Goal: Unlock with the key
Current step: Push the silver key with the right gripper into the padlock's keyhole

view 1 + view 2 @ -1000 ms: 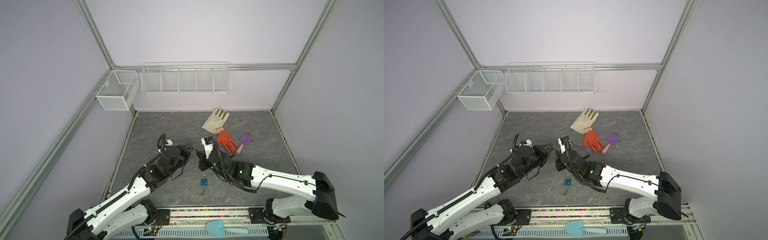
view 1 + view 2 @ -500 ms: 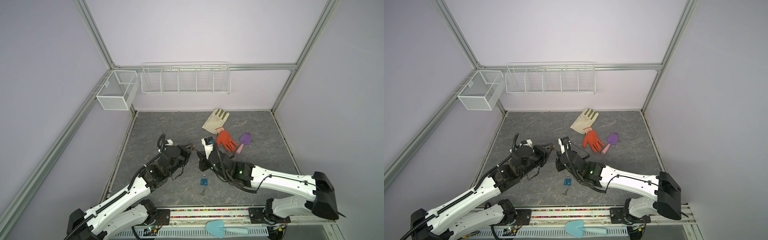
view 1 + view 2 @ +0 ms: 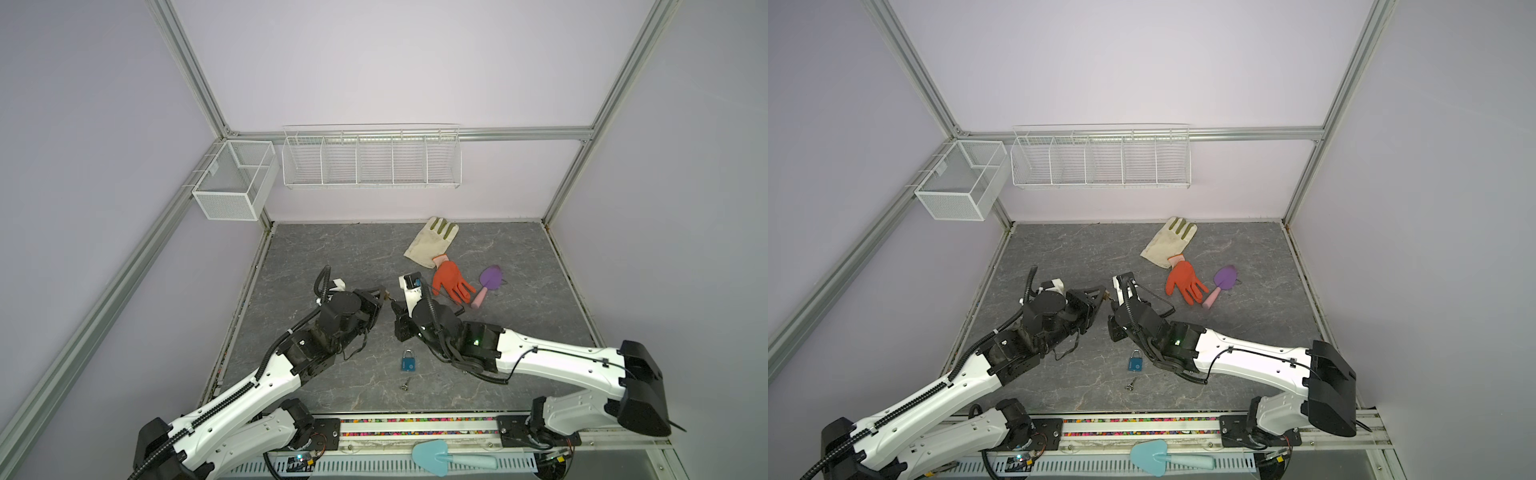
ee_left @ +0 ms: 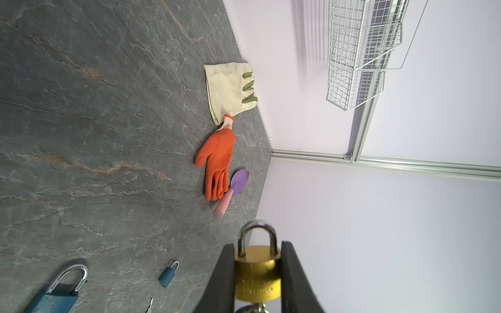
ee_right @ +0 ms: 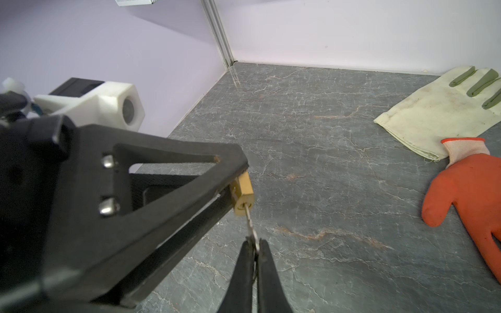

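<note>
Brass padlock is clamped by its body between the two fingers of the left gripper, with both shackle legs seated in the body. It is held clear of the table, left of centre, in the gap between the two arms. A key enters the keyway in the lock's bottom face. The right gripper is closed narrowly on the key's head, jaws almost touching. Nearer than both grippers, a blue padlock lies flat on the table, with a small loose key just nearer again. Farther and to the right lies a cream glove. An orange glove has its cuff touching the cream glove's edge. A purple trowel with a pink handle lies just right of the orange glove's fingers.
</note>
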Controlling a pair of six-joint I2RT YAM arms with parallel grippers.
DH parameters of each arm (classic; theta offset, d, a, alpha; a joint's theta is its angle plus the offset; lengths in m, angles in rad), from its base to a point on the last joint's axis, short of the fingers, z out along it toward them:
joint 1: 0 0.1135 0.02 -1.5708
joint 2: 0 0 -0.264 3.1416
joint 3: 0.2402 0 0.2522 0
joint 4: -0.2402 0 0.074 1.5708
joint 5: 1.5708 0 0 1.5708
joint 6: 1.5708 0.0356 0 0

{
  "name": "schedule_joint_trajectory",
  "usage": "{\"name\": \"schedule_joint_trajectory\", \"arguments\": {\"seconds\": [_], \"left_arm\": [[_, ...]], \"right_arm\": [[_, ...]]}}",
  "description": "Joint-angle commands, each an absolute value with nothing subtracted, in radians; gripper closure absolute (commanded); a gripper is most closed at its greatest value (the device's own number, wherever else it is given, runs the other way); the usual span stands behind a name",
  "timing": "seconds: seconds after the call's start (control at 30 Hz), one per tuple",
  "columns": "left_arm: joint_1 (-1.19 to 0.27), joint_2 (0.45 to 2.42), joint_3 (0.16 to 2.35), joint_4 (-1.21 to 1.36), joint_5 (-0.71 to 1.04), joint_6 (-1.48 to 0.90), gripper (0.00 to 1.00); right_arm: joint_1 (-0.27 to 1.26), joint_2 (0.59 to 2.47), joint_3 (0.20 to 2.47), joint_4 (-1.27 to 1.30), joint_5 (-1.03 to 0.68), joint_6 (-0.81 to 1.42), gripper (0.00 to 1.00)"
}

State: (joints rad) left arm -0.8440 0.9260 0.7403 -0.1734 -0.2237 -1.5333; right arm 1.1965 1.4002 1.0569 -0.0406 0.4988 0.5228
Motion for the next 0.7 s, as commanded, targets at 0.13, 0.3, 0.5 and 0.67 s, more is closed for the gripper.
{"name": "schedule_joint_trajectory", "arguments": {"seconds": [0.13, 0.3, 0.5, 0.67], "left_arm": [[-0.848, 0.935, 0.782, -0.142, -0.190, -1.523, 1.00], [-0.851, 0.942, 0.818, -0.215, -0.185, -1.481, 1.00], [-0.874, 0.937, 0.805, -0.203, -0.186, -1.458, 1.00], [-0.905, 0.925, 0.796, -0.199, -0.200, -1.462, 1.00]], "right_arm": [[1.210, 1.449, 1.113, -0.081, 0.529, 0.484, 0.94], [1.202, 1.443, 1.131, -0.069, 0.451, 0.454, 0.94], [1.169, 1.430, 1.175, -0.077, 0.276, 0.500, 0.94], [1.167, 1.425, 1.224, -0.160, 0.359, 0.488, 0.94]]}}
